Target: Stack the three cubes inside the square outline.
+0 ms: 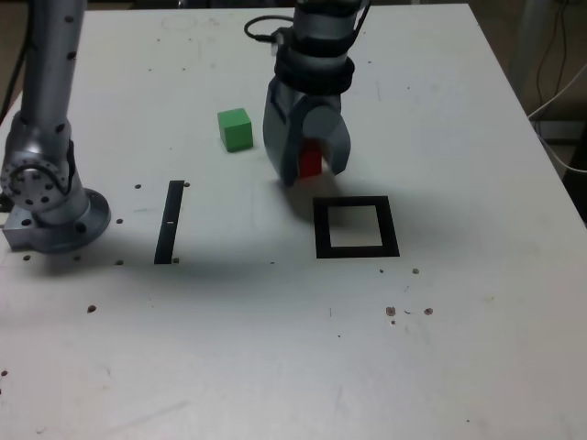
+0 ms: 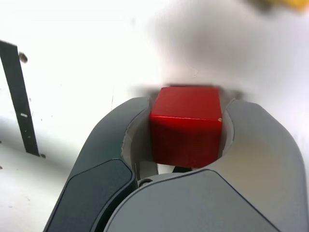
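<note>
My gripper (image 1: pixel 310 172) is shut on the red cube (image 1: pixel 310 162), which sits squeezed between both jaws just behind the square outline (image 1: pixel 356 227) in the exterior view. Up close in the wrist view, the red cube (image 2: pixel 186 125) touches both dark fingers (image 2: pixel 120 145) of the gripper (image 2: pixel 187 104). I cannot tell whether the cube rests on the table or hangs just above it. The green cube (image 1: pixel 235 128) stands alone on the table to the exterior view's left of the gripper. A blurred yellow shape (image 2: pixel 285 4) shows at the edge of the wrist view. The square's white centre holds nothing.
A narrow black strip (image 1: pixel 169 222) lies flat to the exterior view's left, also in the wrist view as a black strip (image 2: pixel 19 96). The arm's base (image 1: pixel 46 206) stands at the table's left edge. Cables (image 1: pixel 559 82) hang beyond the right edge.
</note>
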